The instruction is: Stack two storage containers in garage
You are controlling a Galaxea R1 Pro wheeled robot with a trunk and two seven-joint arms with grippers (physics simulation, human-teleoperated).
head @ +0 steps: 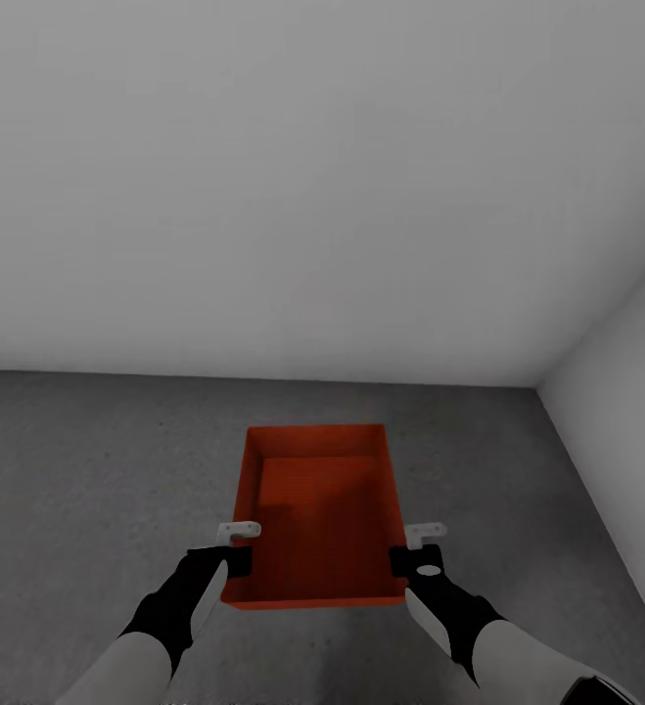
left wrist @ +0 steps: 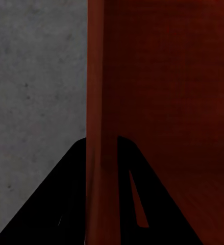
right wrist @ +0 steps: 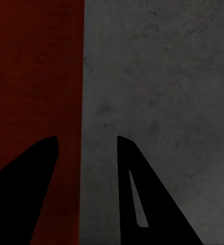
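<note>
Head view: a single red-orange storage container [head: 322,514], rectangular, lidless and empty, was held level in front of the robot above the dark grey speckled concrete floor [head: 87,470], near the corner where two plain white walls [head: 312,176] met. The left gripper [head: 236,548] met the container's left wall near its near corner, and the right gripper [head: 412,548] met the right wall at the matching place; a pale bracket of the left one projected inward over the rim, and that of the right one just outside the rim, while the black gripper bodies pressed against the walls. Left wrist view: the container [left wrist: 163,102] wall ran edge-on between the two dark fingers [left wrist: 137,204], one finger lying inside the bin and the other outside over the floor [left wrist: 35,76], so that the left gripper was closed upon the wall. Right wrist view: the container [right wrist: 35,66] edge fell within the gap between the two dark fingers [right wrist: 142,204], one finger seen against the red interior and the other against the floor [right wrist: 163,76]; a strip of grey was visible between the wall edge and the outer finger, so whether this gripper clamped the wall cannot be told.
</note>
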